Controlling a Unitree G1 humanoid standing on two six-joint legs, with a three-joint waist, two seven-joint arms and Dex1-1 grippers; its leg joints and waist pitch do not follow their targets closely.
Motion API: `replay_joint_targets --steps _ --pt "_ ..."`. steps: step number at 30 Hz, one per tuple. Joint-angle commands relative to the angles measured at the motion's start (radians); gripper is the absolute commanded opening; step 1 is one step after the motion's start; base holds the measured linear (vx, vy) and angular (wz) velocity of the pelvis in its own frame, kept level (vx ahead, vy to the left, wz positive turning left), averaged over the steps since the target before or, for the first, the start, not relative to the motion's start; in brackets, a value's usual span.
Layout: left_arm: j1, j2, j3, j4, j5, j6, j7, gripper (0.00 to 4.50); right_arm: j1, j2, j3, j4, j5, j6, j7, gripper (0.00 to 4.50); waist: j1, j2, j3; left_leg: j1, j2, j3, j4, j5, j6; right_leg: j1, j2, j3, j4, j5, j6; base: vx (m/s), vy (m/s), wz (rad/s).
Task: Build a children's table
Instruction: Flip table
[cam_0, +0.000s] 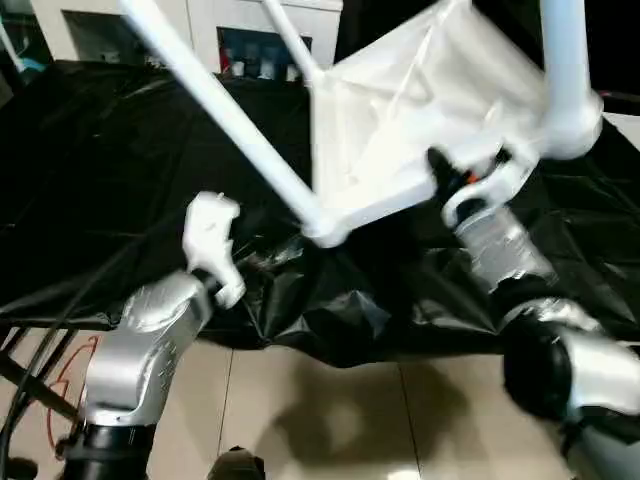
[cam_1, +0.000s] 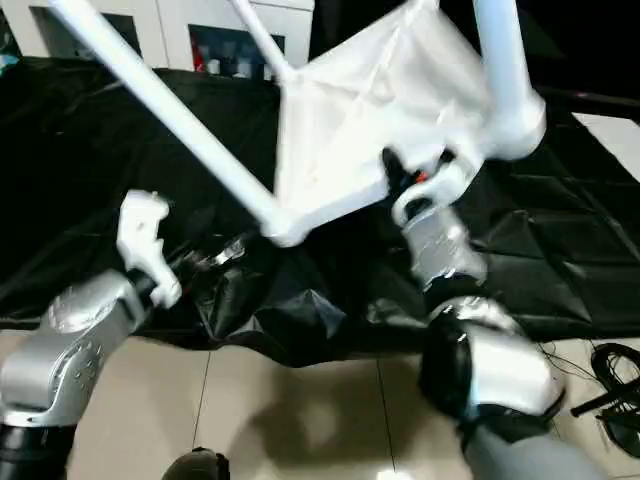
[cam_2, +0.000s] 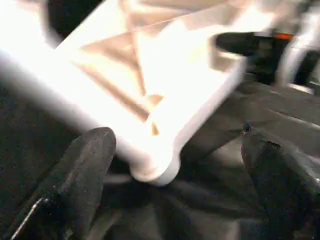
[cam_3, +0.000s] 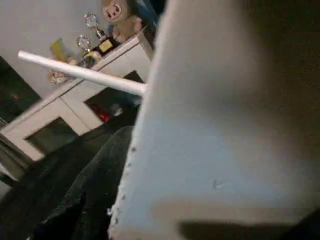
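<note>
1. White plastic rectangular table top with ribbed underside (cam_0: 410, 110): tilted up off the black sheet, underside turned toward the head camera, one rounded corner socket (cam_0: 325, 232) low and just above the sheet.
2. Long white tube legs: one (cam_0: 225, 105) runs from that low corner socket up toward the far left; a second (cam_0: 565, 60) stands in the corner socket at the right; a third (cam_0: 292, 42) rises from the top's far edge.
3. Right gripper (cam_0: 455, 180): black jaws pinching the near rim of the table top beside the right corner socket, with the silver forearm below it.
4. Left gripper (cam_2: 175, 165): jaws spread wide, nothing between them; the two black fingers (cam_2: 85, 165) stand either side of the low corner socket without touching it. In the head views its white wrist housing (cam_0: 210, 235) sits left of that corner.
5. Crumpled black plastic sheet (cam_0: 120, 180): covers the tabletop under the table, its near edge hanging over.
6. White glass-door cabinet (cam_0: 250, 40): against the far wall, small items behind the glass; a plush toy (cam_3: 120, 17) and trophies on top.
7. Light tiled floor (cam_0: 330, 420): in front of the tabletop.
</note>
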Motion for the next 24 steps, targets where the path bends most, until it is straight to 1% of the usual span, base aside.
replay_joint_targets --steps 1,2,3,5,6,7,8,9,10,11,12,13,14,16,17,19,21,22,23,24 --pt "-0.005 0.009 -0.026 -0.017 0.016 -0.014 -0.021 4.50 0.007 -0.035 0.083 -0.025 -0.117 -0.045 0.014 2.07 -0.010 0.006 -0.067 0.053 0.040 -0.015 -0.070 -0.226 -0.077 0.014 -0.067 0.021 -0.073 -0.056 -0.160 0.000 0.000 0.00" --pt "-0.011 0.016 -0.037 -0.026 0.019 -0.025 -0.035 4.50 0.004 -0.041 0.091 -0.030 -0.126 -0.046 0.016 2.07 -0.011 0.007 -0.067 0.054 0.040 -0.016 -0.072 -0.242 -0.085 0.013 -0.067 0.022 -0.075 -0.081 -0.157 0.000 0.000 0.00" --pt "-0.017 0.026 -0.051 -0.032 0.029 -0.047 -0.052 4.50 0.000 -0.048 0.100 -0.035 -0.139 -0.047 0.015 2.07 -0.011 0.007 -0.068 0.055 0.040 -0.016 -0.072 -0.244 -0.087 0.012 -0.067 0.022 -0.075 -0.085 -0.157 0.000 0.000 0.00" --pt "-0.024 0.042 -0.074 -0.052 0.029 -0.060 -0.098 4.50 -0.010 -0.062 0.121 -0.045 -0.166 -0.054 0.009 2.07 -0.010 0.007 -0.070 0.055 0.040 -0.016 -0.070 -0.225 -0.087 0.011 -0.065 0.021 -0.072 -0.056 -0.159 0.000 0.000 0.00" --pt "-0.027 0.047 -0.080 -0.058 0.029 -0.061 -0.108 4.50 -0.014 -0.066 0.125 -0.048 -0.172 -0.055 0.006 2.07 -0.010 0.007 -0.070 0.056 0.040 -0.014 -0.069 -0.220 -0.086 0.009 -0.063 0.021 -0.070 -0.037 -0.164 0.000 0.000 0.00" --pt "-0.028 0.049 -0.083 -0.061 0.029 -0.062 -0.113 4.50 -0.016 -0.067 0.127 -0.049 -0.174 -0.056 0.004 2.07 -0.010 0.007 -0.070 0.056 0.040 -0.014 -0.069 -0.220 -0.086 0.009 -0.063 0.021 -0.070 -0.037 -0.164 0.000 0.000 0.00" --pt "-0.033 0.055 -0.092 -0.066 0.027 -0.062 -0.128 4.50 -0.023 -0.074 0.132 -0.049 -0.180 -0.056 -0.002 2.07 -0.011 0.012 -0.071 0.055 0.038 -0.014 -0.068 -0.211 -0.085 0.009 -0.061 0.021 -0.068 -0.018 -0.168 0.000 0.000 0.00" --pt "-0.038 0.061 -0.100 -0.070 0.026 -0.060 -0.139 4.50 -0.030 -0.079 0.137 -0.049 -0.186 -0.058 -0.009 2.07 -0.011 0.010 -0.071 0.055 0.038 -0.014 -0.067 -0.213 -0.086 0.010 -0.061 0.021 -0.068 -0.017 -0.170 0.000 0.000 0.00" --pt "-0.047 0.073 -0.113 -0.069 0.044 -0.070 -0.143 4.50 -0.036 -0.090 0.156 -0.047 -0.209 -0.058 -0.019 2.07 -0.011 0.010 -0.071 0.055 0.038 -0.014 -0.067 -0.213 -0.086 0.010 -0.061 0.021 -0.068 -0.017 -0.170 0.000 0.000 0.00" --pt "-0.062 0.085 -0.127 -0.067 0.059 -0.074 -0.149 4.50 -0.045 -0.106 0.185 -0.045 -0.245 -0.065 -0.032 2.07 -0.010 0.007 -0.071 0.056 0.038 -0.013 -0.066 -0.213 -0.084 0.009 -0.060 0.021 -0.068 -0.018 -0.169 0.000 0.000 0.00" --pt "-0.072 0.092 -0.133 -0.064 0.067 -0.076 -0.151 4.50 -0.050 -0.116 0.206 -0.045 -0.271 -0.070 -0.041 2.07 -0.008 0.009 -0.071 0.056 0.038 -0.014 -0.066 -0.207 -0.084 0.009 -0.060 0.021 -0.067 -0.019 -0.168 0.000 0.000 0.00" --pt "-0.085 0.095 -0.134 -0.059 0.076 -0.084 -0.148 4.50 -0.056 -0.126 0.223 -0.043 -0.291 -0.069 -0.050 2.07 -0.009 0.009 -0.072 0.056 0.037 -0.012 -0.065 -0.207 -0.086 0.009 -0.060 0.021 -0.067 -0.018 -0.168 0.000 0.000 0.00" --pt "-0.094 0.094 -0.132 -0.056 0.076 -0.084 -0.148 4.50 -0.062 -0.131 0.229 -0.042 -0.300 -0.067 -0.056 2.07 -0.008 0.008 -0.070 0.057 0.038 -0.012 -0.065 -0.213 -0.091 0.007 -0.060 0.021 -0.068 -0.028 -0.169 0.000 0.000 0.00" --pt "-0.101 0.095 -0.131 -0.055 0.076 -0.085 -0.148 4.50 -0.067 -0.137 0.233 -0.042 -0.308 -0.062 -0.066 2.07 -0.007 0.008 -0.070 0.057 0.038 -0.013 -0.065 -0.218 -0.097 0.008 -0.061 0.022 -0.068 -0.032 -0.168 0.000 0.000 0.00" --pt "-0.108 0.095 -0.131 -0.050 0.080 -0.092 -0.150 4.50 -0.074 -0.146 0.242 -0.040 -0.322 -0.057 -0.085 2.07 -0.007 0.005 -0.069 0.056 0.038 -0.013 -0.066 -0.224 -0.100 0.008 -0.062 0.022 -0.068 -0.039 -0.164 0.000 0.000 0.00" --pt "-0.112 0.099 -0.137 -0.043 0.098 -0.102 -0.150 4.50 -0.077 -0.155 0.257 -0.040 -0.344 -0.054 -0.106 2.01 -0.006 0.007 -0.071 0.057 0.038 -0.013 -0.064 -0.211 -0.099 0.008 -0.059 0.022 -0.066 -0.016 -0.160 0.000 0.000 0.00" --pt "-0.112 0.100 -0.144 -0.039 0.104 -0.105 -0.155 4.50 -0.080 -0.161 0.271 -0.040 -0.360 -0.051 -0.113 1.98 -0.006 0.002 -0.070 0.054 0.036 -0.012 -0.064 -0.214 -0.094 0.010 -0.059 0.023 -0.067 -0.017 -0.156 0.000 0.000 0.00" --pt "-0.112 0.100 -0.144 -0.039 0.104 -0.105 -0.155 4.50 -0.080 -0.161 0.271 -0.040 -0.360 -0.051 -0.113 1.98 -0.005 0.002 -0.071 0.055 0.037 -0.013 -0.063 -0.214 -0.095 0.010 -0.060 0.022 -0.066 -0.018 -0.156 0.000 0.000 0.00" --pt "-0.111 0.100 -0.145 -0.040 0.101 -0.102 -0.158 4.50 -0.082 -0.163 0.276 -0.040 -0.365 -0.050 -0.114 1.97 -0.006 0.004 -0.071 0.056 0.037 -0.013 -0.064 -0.221 -0.097 0.008 -0.060 0.022 -0.066 -0.022 -0.156 0.000 0.000 0.00" --pt "-0.108 0.101 -0.148 -0.043 0.091 -0.097 -0.163 4.50 -0.083 -0.163 0.284 -0.039 -0.373 -0.050 -0.111 1.96 -0.006 0.001 -0.071 0.055 0.037 -0.013 -0.063 -0.219 -0.096 0.009 -0.059 0.022 -0.065 -0.020 -0.157 0.000 0.000 0.00"
